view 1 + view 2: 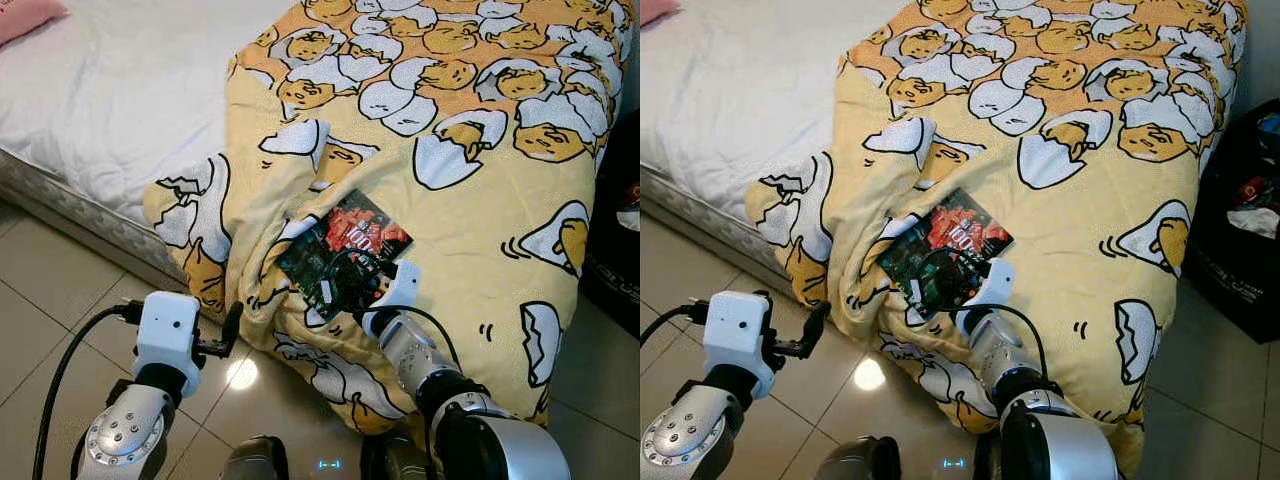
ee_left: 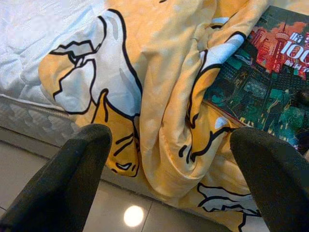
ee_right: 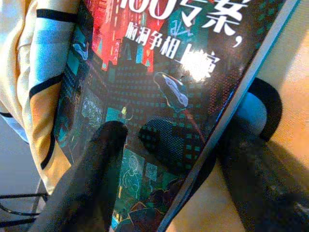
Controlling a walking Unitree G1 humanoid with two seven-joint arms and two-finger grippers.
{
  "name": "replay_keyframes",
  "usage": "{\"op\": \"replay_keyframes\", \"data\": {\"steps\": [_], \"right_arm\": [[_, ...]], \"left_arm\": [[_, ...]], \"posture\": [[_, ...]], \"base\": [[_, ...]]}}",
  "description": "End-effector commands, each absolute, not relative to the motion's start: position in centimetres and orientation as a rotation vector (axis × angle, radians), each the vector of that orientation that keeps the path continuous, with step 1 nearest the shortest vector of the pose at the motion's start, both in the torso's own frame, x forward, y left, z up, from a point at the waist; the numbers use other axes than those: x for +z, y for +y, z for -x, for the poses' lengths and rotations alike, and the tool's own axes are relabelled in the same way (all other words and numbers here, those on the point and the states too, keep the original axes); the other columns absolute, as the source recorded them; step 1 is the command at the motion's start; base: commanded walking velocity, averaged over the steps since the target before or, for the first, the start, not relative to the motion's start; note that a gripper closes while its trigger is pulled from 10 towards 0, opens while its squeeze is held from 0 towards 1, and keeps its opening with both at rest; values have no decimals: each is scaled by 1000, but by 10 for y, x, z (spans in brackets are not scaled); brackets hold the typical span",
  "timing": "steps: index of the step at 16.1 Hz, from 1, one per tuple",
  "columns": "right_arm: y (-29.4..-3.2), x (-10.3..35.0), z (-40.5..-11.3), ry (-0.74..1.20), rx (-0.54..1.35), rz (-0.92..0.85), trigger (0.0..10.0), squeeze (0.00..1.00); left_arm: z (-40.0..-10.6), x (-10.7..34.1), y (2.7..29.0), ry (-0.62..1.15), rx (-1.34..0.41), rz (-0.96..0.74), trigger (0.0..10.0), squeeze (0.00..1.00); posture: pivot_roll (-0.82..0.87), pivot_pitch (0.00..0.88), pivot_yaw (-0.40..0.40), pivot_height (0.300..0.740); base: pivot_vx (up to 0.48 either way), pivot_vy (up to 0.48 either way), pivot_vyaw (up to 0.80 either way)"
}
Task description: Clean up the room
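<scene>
yellow egg-print quilt [image 1: 470, 200], book [image 1: 345, 250] on it, right hand [image 1: 375, 300] astride book's edge

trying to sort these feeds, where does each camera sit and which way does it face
Left eye view: head camera, looking down at the yellow blanket on the bed; both silver arms show.
Right eye view: same head, same scene shifted; black bag beside the bed.
Left wrist view: along the open left gripper, facing the blanket's hanging edge over the floor tiles.
Right wrist view: along the right gripper, its jaws straddling the book.
Both wrist views share the book with the eyes.
</scene>
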State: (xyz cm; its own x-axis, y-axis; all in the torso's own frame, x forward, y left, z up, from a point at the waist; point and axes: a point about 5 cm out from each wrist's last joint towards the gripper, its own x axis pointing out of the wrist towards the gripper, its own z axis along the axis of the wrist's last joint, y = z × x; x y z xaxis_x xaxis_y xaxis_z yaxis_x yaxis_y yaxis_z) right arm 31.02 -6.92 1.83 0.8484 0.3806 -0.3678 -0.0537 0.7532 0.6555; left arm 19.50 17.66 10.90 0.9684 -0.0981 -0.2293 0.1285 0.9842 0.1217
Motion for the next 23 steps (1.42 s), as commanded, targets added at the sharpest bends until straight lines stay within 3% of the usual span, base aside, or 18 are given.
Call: {"op": "replay_keyframes", "data": {"steps": [1, 7, 12, 14, 18, 22, 23], "right_arm": [[23, 34, -289, 606, 468, -820, 0, 0], [22, 40, -294, 585, 469, -950, 0, 0], [19, 47, -300, 522, 482, -959, 0, 0], [17, 47, -300, 513, 479, -981, 0, 67], [16, 66, -314, 420, 503, -1021, 0, 51], [-2, 106, -344, 232, 527, -895, 0, 43], [-15, 112, -351, 169, 505, -749, 0, 24]], "left_arm": [[-195, 109, 175, 234, -119, -139, 10000, 0], [-199, 108, 173, 225, -131, -138, 10000, 0], [-205, 108, 169, 214, -149, -138, 10000, 0], [-207, 108, 168, 211, -157, -136, 10000, 0], [-215, 106, 166, 205, -177, -138, 10000, 0], [-241, 108, 161, 154, -180, -138, 10000, 0], [-248, 110, 160, 135, -178, -136, 10000, 0]], "posture": [[276, 229, 46, 740], [278, 202, 44, 740], [258, 174, 41, 740], [249, 174, 47, 740], [219, 162, 54, 740], [186, 81, 26, 740], [177, 49, 13, 740]], "base": [[0, 0, 0], [0, 0, 0], [0, 0, 0], [0, 0, 0], [0, 0, 0], [0, 0, 0], [0, 0, 0]]}}
